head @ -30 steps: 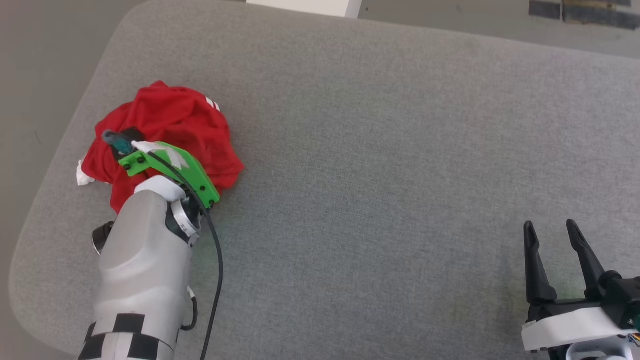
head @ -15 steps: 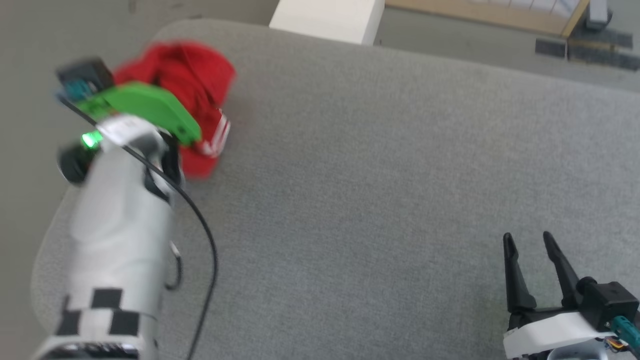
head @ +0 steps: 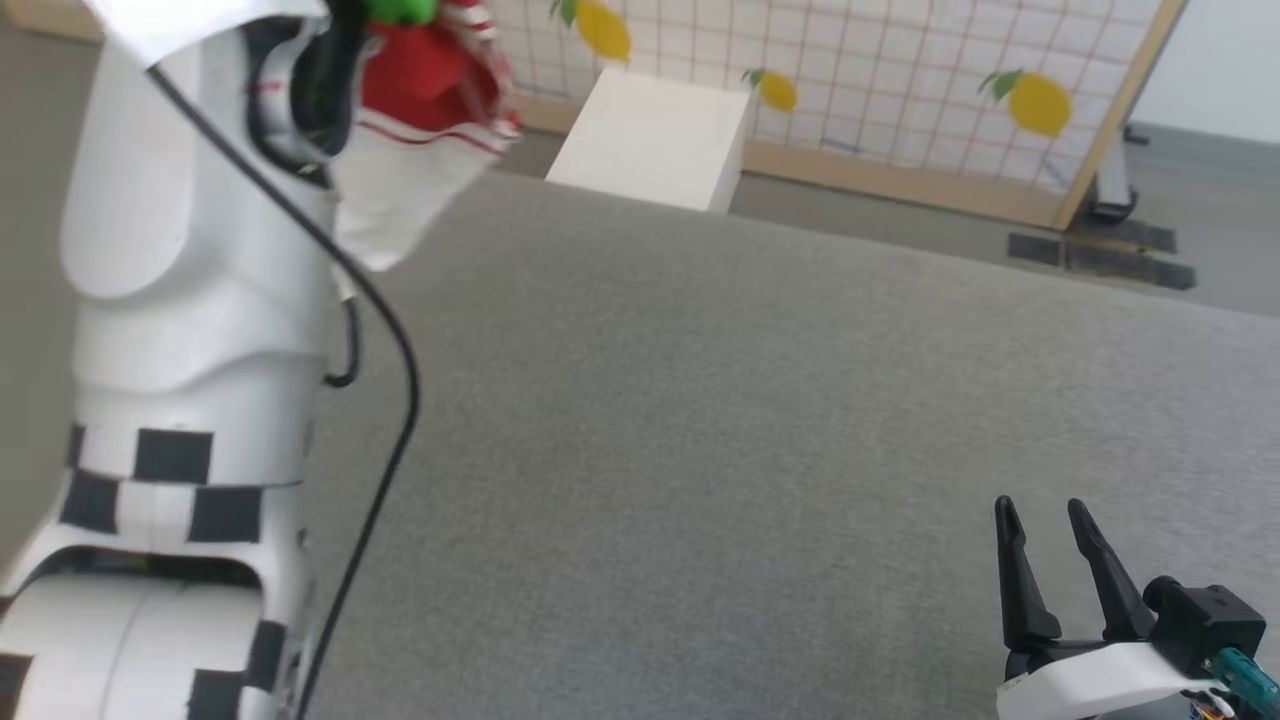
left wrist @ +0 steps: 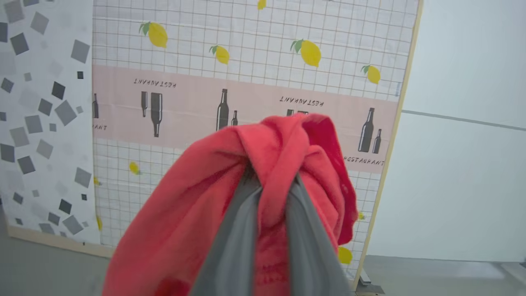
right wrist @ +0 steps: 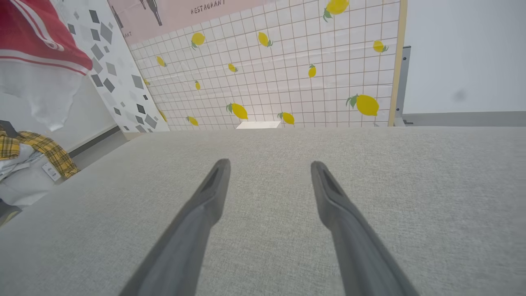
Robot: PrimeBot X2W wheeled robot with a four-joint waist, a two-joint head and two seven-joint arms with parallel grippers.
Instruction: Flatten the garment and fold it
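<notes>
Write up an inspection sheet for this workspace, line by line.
Surface: grey fabric-covered table.
Job's things: red shirt bunched, hanging from the left hand, not yet flattened.
Clutter: yellow plaid cloth heaped beside the table.
Hands: left hand shut on the shirt; right hand open, low over the table.
Cables: black cable running along the left arm.
Surroundings: lemon-print screen, white box behind the table.

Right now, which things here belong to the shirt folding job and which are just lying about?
Job: garment, held in the left gripper; open right gripper; grey table.
Lying about: white box, lemon-print screen, yellow plaid cloth.
</notes>
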